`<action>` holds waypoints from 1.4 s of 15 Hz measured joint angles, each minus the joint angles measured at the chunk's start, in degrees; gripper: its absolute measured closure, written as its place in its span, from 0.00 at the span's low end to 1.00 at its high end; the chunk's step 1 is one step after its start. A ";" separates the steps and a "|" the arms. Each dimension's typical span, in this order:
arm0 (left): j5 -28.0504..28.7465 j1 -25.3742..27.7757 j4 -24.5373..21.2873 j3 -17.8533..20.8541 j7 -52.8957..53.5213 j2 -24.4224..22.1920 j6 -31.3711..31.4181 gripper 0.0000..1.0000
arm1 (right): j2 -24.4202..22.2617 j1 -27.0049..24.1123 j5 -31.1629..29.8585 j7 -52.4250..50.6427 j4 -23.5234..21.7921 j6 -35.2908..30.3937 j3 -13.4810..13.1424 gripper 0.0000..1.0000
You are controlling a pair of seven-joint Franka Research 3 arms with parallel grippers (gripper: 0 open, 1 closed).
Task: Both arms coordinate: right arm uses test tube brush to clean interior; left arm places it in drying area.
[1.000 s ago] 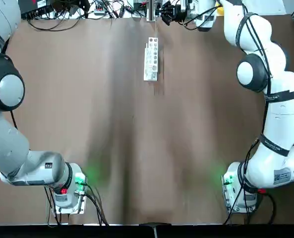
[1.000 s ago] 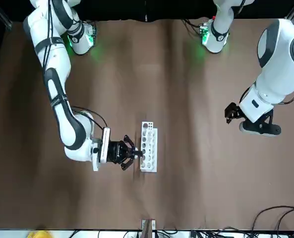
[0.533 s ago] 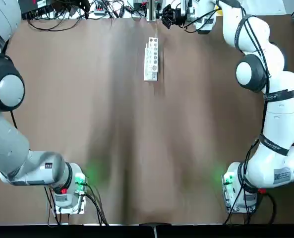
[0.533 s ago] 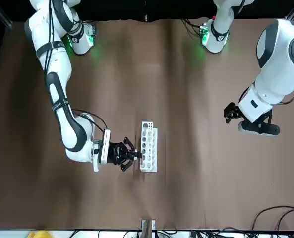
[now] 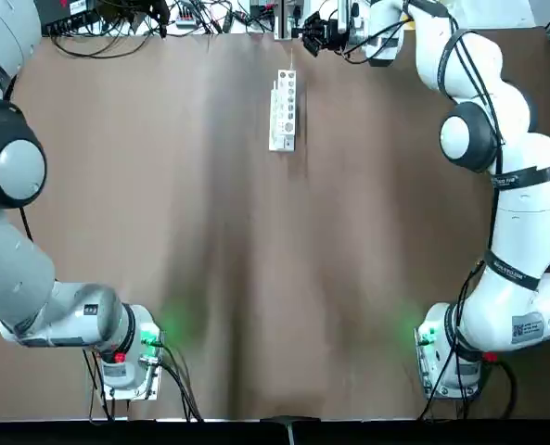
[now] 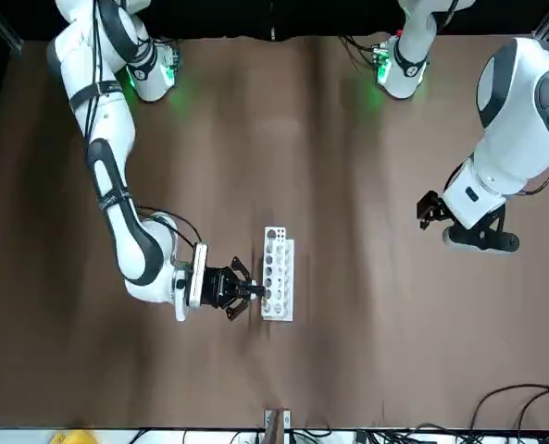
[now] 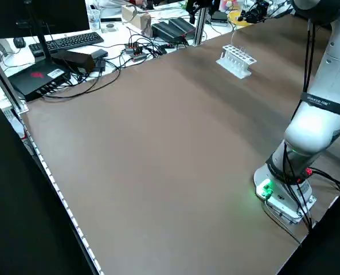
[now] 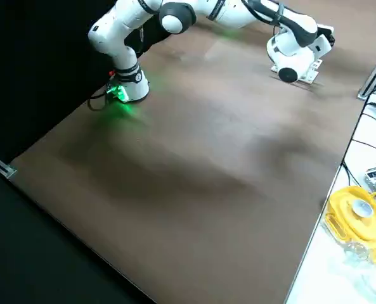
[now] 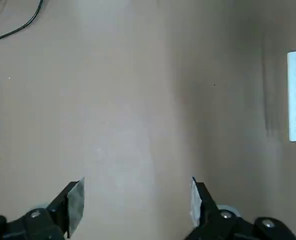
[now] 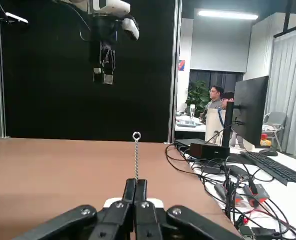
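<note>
Nearest the robot, at its left side of the table, the left gripper (image 9: 137, 192) has its two fingers spread wide with nothing between them; in the front view it has shifted a touch toward the middle over the last second, too little to count as a reach. Farther out on the table, the white rack (image 6: 278, 298) stands where it did, so the drying place has not been disturbed. Farther still, near the far edge, the right gripper (image 10: 136, 181) is raised, its fingers together and clamped on the brush (image 10: 136, 159), whose twisted wire runs out from the fingertips to a small loop. The right arm (image 5: 527, 213) has changed slightly too, its middle links edging inward in the top view while the grip has held. I take this as fine positioning or a small cleaning stroke, though I cannot make out a tube, so I cannot tell which. Placing looks some way off: the left gripper holds nothing, and it would need to come over to the brush without knocking the rack.
</note>
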 joint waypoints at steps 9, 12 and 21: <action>0.00 -0.02 -0.18 0.00 0.00 0.09 0.04 0.00 | 1.22 -0.01 1.27 -0.78 0.00 0.00 -0.03 0.98; 0.00 -0.03 -0.20 0.00 0.00 0.12 0.04 0.00 | 1.49 -0.01 2.08 -0.86 0.00 0.00 -0.03 0.98; 0.00 -0.07 -0.21 0.00 0.00 0.13 0.05 0.00 | 2.13 -0.24 2.49 -2.05 0.00 0.00 -0.17 0.98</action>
